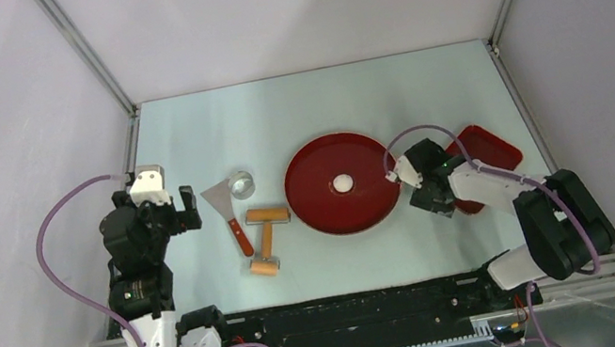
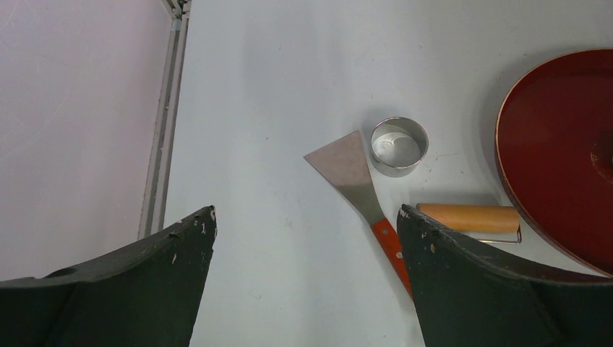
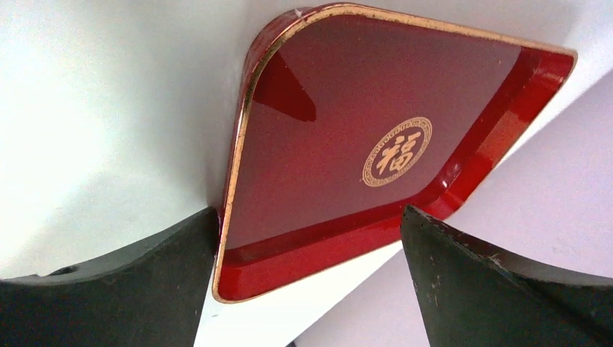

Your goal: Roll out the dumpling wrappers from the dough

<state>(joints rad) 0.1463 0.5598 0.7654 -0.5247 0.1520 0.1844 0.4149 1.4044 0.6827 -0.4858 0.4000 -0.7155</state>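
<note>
L gripper (image 2: 307, 217) spread wide, empty, at far left; rolling pin (image 1: 265, 238) lies just to its right, handle running near-far. Dough (image 1: 343, 182), a small ball, sits mid round red plate (image 1: 320, 209), right of the pin & nearer the R arm. R gripper (image 3: 307, 217) also spread, empty, over square red tray (image 3: 325, 144).

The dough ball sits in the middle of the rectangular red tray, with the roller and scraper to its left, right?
No. The top external view shows the dough ball in the middle of the round red plate, roller and scraper to its left.
</note>
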